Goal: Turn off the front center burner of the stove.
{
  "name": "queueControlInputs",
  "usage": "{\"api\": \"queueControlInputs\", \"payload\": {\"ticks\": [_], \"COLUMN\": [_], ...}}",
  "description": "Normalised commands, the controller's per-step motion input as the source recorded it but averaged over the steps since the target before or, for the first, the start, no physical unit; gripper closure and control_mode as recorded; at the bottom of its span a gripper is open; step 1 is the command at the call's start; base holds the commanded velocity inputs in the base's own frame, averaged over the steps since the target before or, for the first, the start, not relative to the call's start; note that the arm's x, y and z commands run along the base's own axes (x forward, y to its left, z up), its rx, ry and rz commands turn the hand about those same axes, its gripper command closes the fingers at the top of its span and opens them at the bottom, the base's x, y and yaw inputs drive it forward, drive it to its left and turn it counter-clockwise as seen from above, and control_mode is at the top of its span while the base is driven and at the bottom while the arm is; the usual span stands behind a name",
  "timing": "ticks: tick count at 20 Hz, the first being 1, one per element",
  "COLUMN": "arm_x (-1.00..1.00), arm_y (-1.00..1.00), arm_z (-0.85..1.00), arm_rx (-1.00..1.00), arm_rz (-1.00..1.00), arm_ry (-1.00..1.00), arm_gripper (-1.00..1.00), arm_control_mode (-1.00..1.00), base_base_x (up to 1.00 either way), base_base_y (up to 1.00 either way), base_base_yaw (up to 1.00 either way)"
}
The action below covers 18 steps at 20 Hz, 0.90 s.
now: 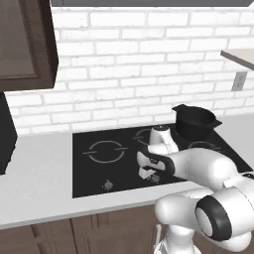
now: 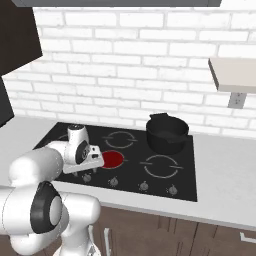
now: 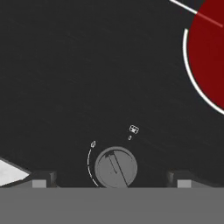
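Note:
The stove (image 2: 132, 167) is a flat black glass cooktop set in a grey counter. Its front center burner (image 2: 112, 159) glows as a small solid red disc, and its edge fills the upper right corner of the hand view (image 3: 210, 52). My gripper (image 2: 89, 170) hangs low over the front row of knobs, just left of the red disc. In the hand view a round grey knob (image 3: 116, 167) lies straight below the gripper (image 3: 113, 180). The two fingertips (image 3: 43, 179) stand wide apart on either side of the knob, touching nothing. From the left base my arm covers the stove's (image 1: 94, 173) middle, with the gripper (image 1: 149, 174) near its front edge.
A black pot (image 2: 167, 132) sits on the back right zone. More knobs (image 2: 144, 186) line the front edge, one far left (image 1: 107, 185). A grey ring zone (image 1: 105, 151) lies left of my arm. A wall shelf (image 2: 232, 75) and a dark cabinet (image 1: 25, 44) hang above.

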Motion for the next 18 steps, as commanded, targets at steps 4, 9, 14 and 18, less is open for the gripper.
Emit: {"api": "queueControlInputs", "payload": {"ticks": [4, 9, 14, 18], "arm_x": [0.04, -0.02, -0.02, 0.0], "arm_y": [0.03, -0.04, 0.0, 0.0], "arm_z": [-0.01, -0.1, -0.23, -0.06], "arm_rx": [0.0, 0.0, -0.01, 0.0], "arm_rz": [0.0, 0.0, 0.0, 0.0], "arm_ry": [0.0, 0.0, 0.0, 0.0], "arm_gripper": [-1.0, -1.0, -1.0, -1.0], "arm_control_mode": [-1.0, -1.0, -1.0, -1.0], "base_base_x": [0.0, 0.0, 0.0, 0.0], "base_base_y": [0.0, 0.0, 0.0, 0.0], "base_base_yaw": [0.0, 0.0, 0.0, 0.0]}}
